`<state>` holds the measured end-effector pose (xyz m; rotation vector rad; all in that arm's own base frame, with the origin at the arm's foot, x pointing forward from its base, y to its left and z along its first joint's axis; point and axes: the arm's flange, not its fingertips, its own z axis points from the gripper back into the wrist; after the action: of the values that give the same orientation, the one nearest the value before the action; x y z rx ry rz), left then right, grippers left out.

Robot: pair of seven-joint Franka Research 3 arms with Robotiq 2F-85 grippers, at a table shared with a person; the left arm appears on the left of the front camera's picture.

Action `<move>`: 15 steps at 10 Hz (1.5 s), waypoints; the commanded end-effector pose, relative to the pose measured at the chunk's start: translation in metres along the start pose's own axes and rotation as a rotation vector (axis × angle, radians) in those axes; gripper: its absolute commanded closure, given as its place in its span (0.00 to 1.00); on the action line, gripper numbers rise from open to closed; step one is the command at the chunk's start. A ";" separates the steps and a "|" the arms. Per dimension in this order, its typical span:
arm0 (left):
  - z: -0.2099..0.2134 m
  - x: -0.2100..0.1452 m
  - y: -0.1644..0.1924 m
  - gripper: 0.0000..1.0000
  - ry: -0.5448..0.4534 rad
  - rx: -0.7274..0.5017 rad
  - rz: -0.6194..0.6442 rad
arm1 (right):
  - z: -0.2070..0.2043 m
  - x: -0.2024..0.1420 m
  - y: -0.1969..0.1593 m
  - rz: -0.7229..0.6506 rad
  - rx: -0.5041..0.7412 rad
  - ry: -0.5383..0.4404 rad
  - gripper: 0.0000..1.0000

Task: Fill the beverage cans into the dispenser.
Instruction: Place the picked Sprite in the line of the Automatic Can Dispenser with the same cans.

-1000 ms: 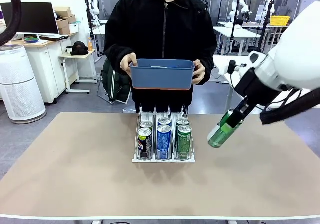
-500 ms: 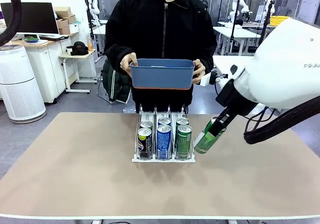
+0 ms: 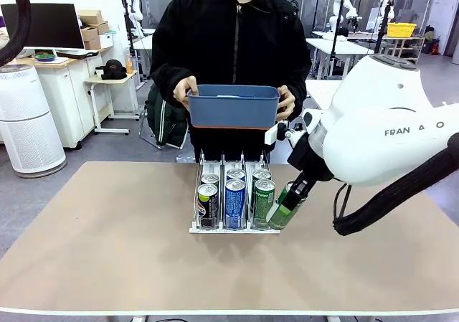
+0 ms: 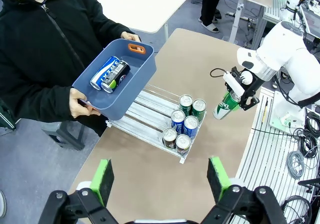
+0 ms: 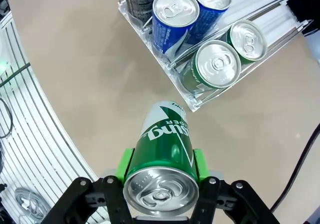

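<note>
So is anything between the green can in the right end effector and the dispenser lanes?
Two green aluminium cans fill the front of the nearest lane of the clear wire-railed dispenser; its free rear sits beneath the person's blue plastic bin.

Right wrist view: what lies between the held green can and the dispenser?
Only bare table between the green can and the dispenser; the left wrist view agrees.

The held can (image 5: 165, 139) is green with white letters and a silver top. The right gripper (image 5: 161, 166) has green pads (image 5: 125, 165). The bin (image 3: 233, 108) is blue. Front row, 9 to 3 o'clock: black can (image 3: 207, 206), blue can (image 3: 235, 204), green can (image 3: 264, 204).
</note>
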<state>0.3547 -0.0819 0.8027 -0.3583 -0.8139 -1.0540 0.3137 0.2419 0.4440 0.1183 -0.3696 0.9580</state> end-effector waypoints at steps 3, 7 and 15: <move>0.000 -0.001 0.000 0.00 -0.004 -0.011 0.002 | -0.001 0.001 0.001 0.016 0.000 -0.003 0.62; 0.000 -0.001 0.000 0.00 -0.004 -0.011 0.002 | -0.008 0.000 -0.002 -0.004 0.027 -0.024 0.42; 0.000 -0.001 0.000 0.00 -0.004 -0.011 0.002 | -0.035 0.020 -0.015 -0.020 -0.067 -0.133 0.42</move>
<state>0.3546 -0.0819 0.8027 -0.3583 -0.8140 -1.0541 0.3372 0.2533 0.4244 0.1331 -0.4648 0.9405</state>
